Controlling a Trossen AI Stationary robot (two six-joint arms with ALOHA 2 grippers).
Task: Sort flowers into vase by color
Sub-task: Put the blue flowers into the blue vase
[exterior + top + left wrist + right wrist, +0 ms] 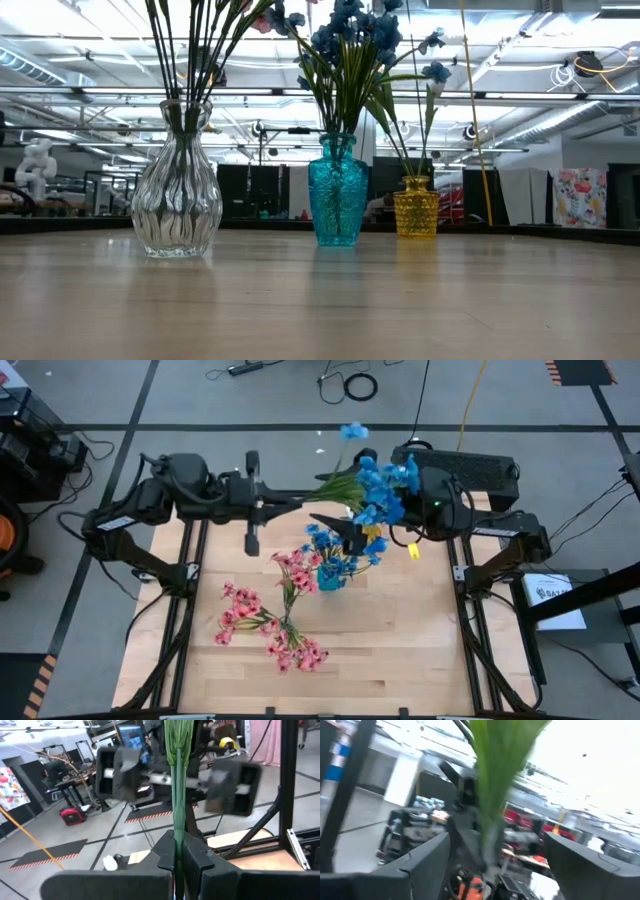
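My left gripper is high over the table's far middle, shut on the green stem of a blue-blossomed spray. My right gripper is open just beside it, above the teal vase. Its fingers stand on either side of the spray's green leaves, which are blurred. A clear glass vase holds pink flowers. The teal vase holds blue flowers. A yellow vase holds a few thin stems. Neither gripper shows in the low view. My left gripper pinches the spray's green stem between its two fingers. It comes level from the table's left, and the stem runs on forward past the fingertips. The spray is lifted clear above the vases, its blue blossoms out toward the table's far right.
The three vases stand in a slanting row across the middle of the wooden table, the clear one nearest, the yellow one farthest right. Their tall stems rise under both arms. Bare tabletop lies along the near edge and at the near right.
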